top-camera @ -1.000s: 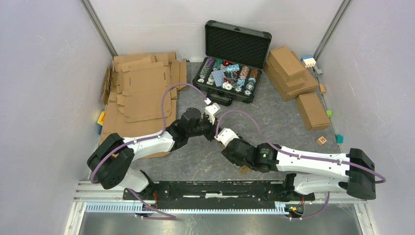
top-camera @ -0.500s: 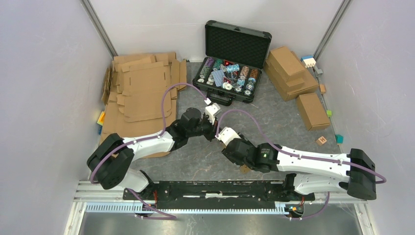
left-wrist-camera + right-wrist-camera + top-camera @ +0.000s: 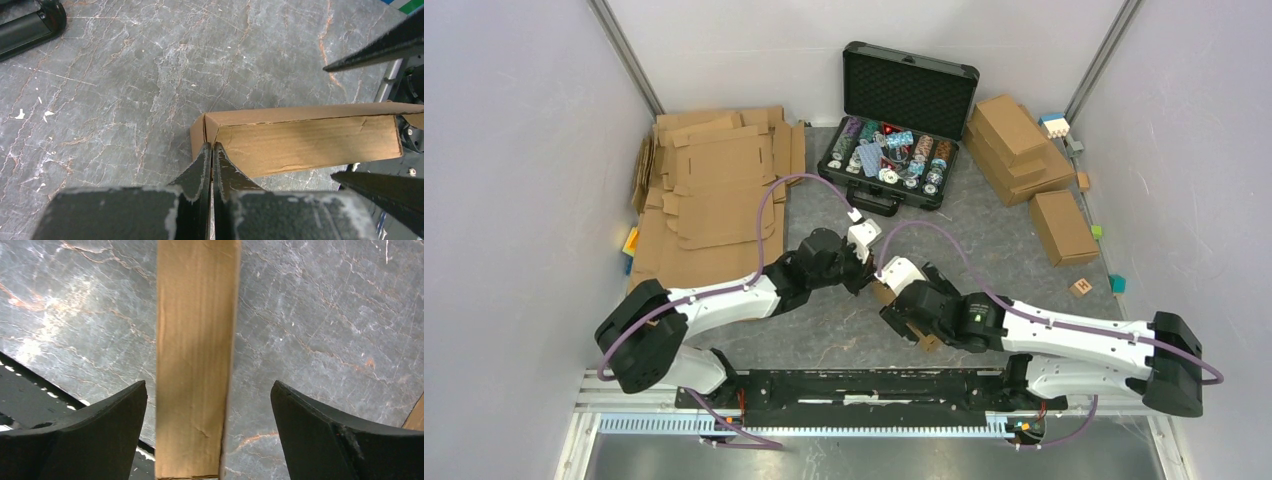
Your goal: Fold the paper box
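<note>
both arms have leaned a touch to the right since a second ago, and more brown card now shows between the wrists than did then. from where i stand, the paper box (image 3: 305, 142) lies on the near middle of the bench (image 3: 125, 75), mostly hidden under the right arm's wrist in the overhead view.

the left gripper (image 3: 210, 150) is clenched, its two fingers pressed together right at the left corner of the box, and it looks to be nipping the card edge there. the right gripper (image 3: 207, 385) is released, its fingers (image 3: 100, 430) spread wide on either side of a narrow side wall of the box, touching it on neither side.

further back on the left, a heap of flat cardboard sheets (image 3: 719, 190) runs along the wall. at the right, one folded box (image 3: 1061, 225) sits alone with a small wooden block (image 3: 1081, 287) near it, and beyond that a stack of folded boxes (image 3: 1014, 140). at the far middle, a black case (image 3: 909, 90) stands open, with chips in its tray.
</note>
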`<state>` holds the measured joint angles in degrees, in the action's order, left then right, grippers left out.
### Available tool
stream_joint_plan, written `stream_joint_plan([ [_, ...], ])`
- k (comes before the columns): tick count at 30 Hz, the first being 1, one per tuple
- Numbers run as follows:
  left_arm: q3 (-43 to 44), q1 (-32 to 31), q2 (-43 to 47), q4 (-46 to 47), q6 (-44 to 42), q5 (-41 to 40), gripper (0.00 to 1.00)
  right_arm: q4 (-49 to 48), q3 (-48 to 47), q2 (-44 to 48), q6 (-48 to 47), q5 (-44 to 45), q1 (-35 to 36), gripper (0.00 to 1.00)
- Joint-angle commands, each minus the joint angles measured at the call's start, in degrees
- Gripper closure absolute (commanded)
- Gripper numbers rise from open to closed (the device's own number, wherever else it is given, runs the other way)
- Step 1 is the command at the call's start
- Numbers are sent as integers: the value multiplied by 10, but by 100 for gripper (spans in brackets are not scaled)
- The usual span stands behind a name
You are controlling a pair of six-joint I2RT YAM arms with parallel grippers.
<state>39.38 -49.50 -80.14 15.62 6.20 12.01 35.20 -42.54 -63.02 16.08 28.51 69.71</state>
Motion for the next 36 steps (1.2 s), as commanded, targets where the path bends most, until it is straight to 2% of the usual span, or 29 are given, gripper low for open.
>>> stream_joint_plan([
  [1,7,-18,17,-14,-40,-36,98,-7,26,43,1,-6,-20,2],
  [7,6,-22,15,-18,-43,-45,98,-36,47,55,-13,-53,-46,9],
  [11,5,-22,9,-16,-34,-69,98,-64,49,48,-29,-69,-59,20],
  [18,-2,-9,18,-22,-22,-142,98,-141,31,-1,-59,-70,-95,24],
  [21,-8,3,26,-31,-8,-207,98,-185,10,-38,-84,-53,-109,19],
  [27,-13,58,28,-51,26,-233,98,-233,-58,-117,-146,-70,-161,2],
  [31,-10,59,30,-60,25,-245,98,-225,-77,-123,-154,-107,-179,2],
  [36,0,59,27,-73,27,-239,98,-204,-59,-71,-131,-141,-185,2],
])
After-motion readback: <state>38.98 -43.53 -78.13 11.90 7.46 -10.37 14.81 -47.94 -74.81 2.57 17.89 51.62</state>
